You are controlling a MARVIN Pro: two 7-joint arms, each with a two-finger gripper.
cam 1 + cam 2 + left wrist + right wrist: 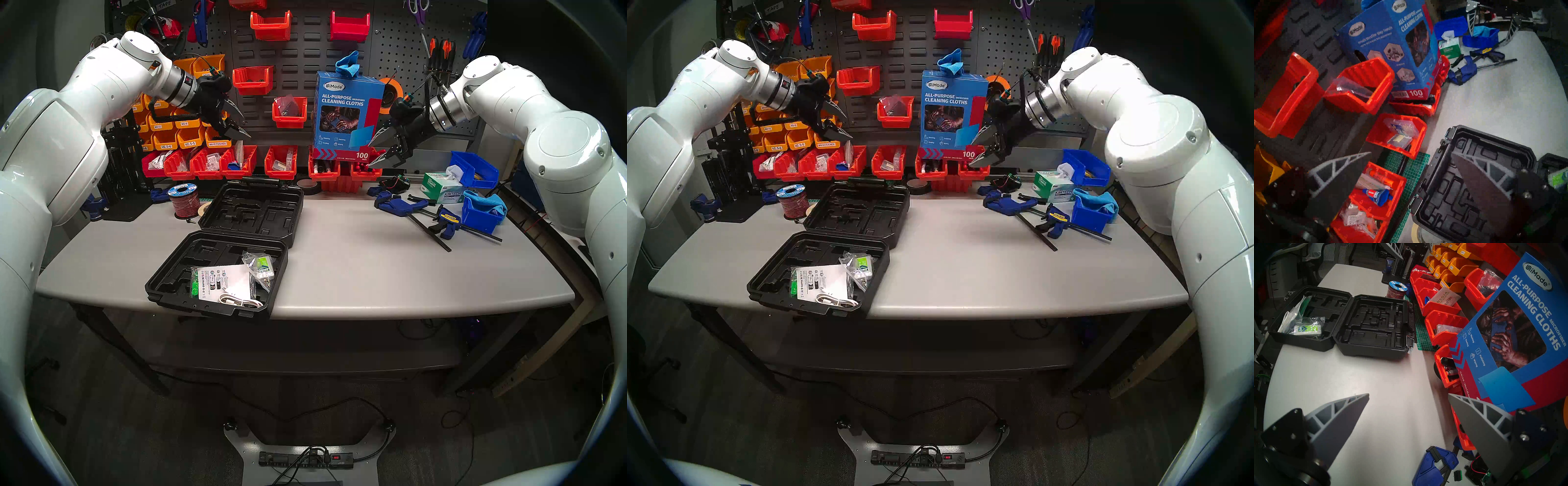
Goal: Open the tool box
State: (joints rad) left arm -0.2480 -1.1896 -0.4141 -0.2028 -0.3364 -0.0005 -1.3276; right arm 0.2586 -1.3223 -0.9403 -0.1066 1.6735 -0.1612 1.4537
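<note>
Already the tool box lies flat open on the surface, so my left pincer and right pincer hover high, both spread and empty.

Black tool box, gray table

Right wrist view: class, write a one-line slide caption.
Tool box lies open on the table; open right pincer holds nothing.

Bare table right of the open tool box; clamps far right.
</note>
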